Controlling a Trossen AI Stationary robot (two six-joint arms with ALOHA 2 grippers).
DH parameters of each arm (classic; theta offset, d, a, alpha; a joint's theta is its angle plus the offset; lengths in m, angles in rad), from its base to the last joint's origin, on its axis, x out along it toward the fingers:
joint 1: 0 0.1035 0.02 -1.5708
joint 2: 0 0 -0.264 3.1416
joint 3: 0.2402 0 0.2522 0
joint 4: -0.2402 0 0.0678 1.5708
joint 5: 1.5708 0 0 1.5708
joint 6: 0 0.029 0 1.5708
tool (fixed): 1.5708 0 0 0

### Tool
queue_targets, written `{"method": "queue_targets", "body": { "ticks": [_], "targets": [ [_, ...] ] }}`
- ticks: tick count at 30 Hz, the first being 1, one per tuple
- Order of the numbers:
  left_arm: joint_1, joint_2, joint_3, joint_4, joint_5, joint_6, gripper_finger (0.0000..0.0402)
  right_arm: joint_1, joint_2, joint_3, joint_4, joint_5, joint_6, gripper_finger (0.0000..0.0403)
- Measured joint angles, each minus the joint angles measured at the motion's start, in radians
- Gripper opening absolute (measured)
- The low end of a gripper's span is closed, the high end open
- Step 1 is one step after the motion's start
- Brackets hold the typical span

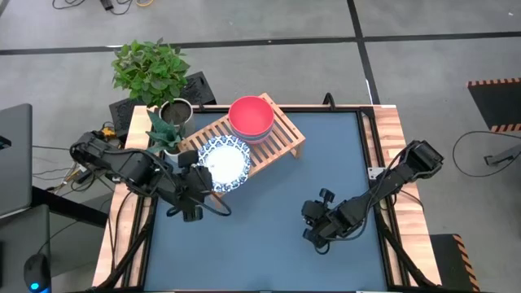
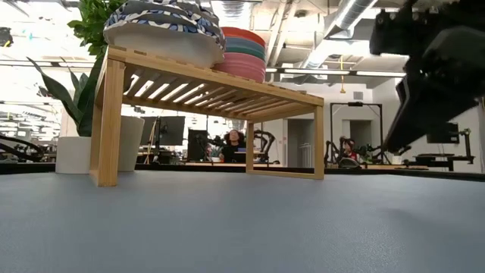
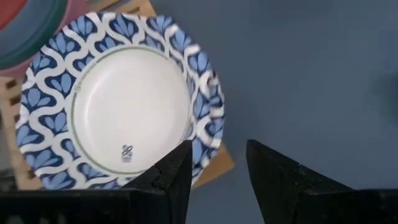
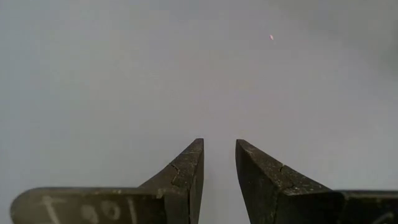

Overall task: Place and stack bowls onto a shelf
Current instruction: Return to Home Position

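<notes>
Shelf (image 1: pixel 285 135), upper centre: white dishes (image 1: pixel 224 163), coloured bowls (image 1: pixel 251 116). Left tool (image 3: pixel 217 149), right tool (image 4: pixel 219 144): slightly spread, empty.

The middle of the counter (image 1: pixel 269 212) is bare and gives free passage, with only the left gripper (image 3: pixel 217 152) just beside the shelf (image 1: pixel 285 142) and the right gripper (image 4: pixel 219 146) over the right side in the way. A stack of patterned dishes (image 1: pixel 224 163) and a stack of bowls (image 1: pixel 251 116) fill most of the shelf top. Its right end and the space under its slats are open, and potted plants (image 1: pixel 163 98) crowd the corner behind it.
</notes>
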Motion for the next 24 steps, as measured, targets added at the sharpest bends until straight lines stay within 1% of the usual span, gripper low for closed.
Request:
{"method": "queue_targets", "body": {
  "ticks": [6, 9, 12, 17, 20, 22, 24],
  "targets": [
    [-0.003, -0.003, 0.001, 0.095, -0.023, -0.092, 0.0139, -0.007, -0.051, 0.042, 0.012, 0.001, -0.118, 0.0118],
    [-0.002, -0.004, 0.001, 0.142, -0.028, -0.116, 0.0139, -0.006, -0.100, 0.068, 0.010, 0.001, -0.208, 0.0118],
    [-0.003, -0.003, 0.001, 0.206, -0.034, -0.115, 0.0139, -0.004, -0.163, 0.107, 0.020, 0.008, -0.335, 0.0118],
    [-0.006, -0.003, 0.001, 0.222, -0.001, -0.068, 0.0139, 0.039, -0.275, 0.171, 0.028, 0.005, -0.537, 0.0118],
    [-0.006, -0.003, 0.001, 0.228, 0.011, -0.069, 0.0139, 0.071, -0.348, 0.194, -0.022, 0.001, -0.645, 0.0118],
    [-0.006, -0.003, 0.001, 0.263, -0.003, -0.018, 0.0139, 0.089, -0.395, 0.195, -0.074, -0.006, -0.654, 0.0118],
    [-0.006, -0.004, 0.001, 0.320, -0.032, 0.052, 0.0139, 0.102, -0.441, 0.195, -0.097, 0.028, -0.651, 0.0118]
  ]
}}
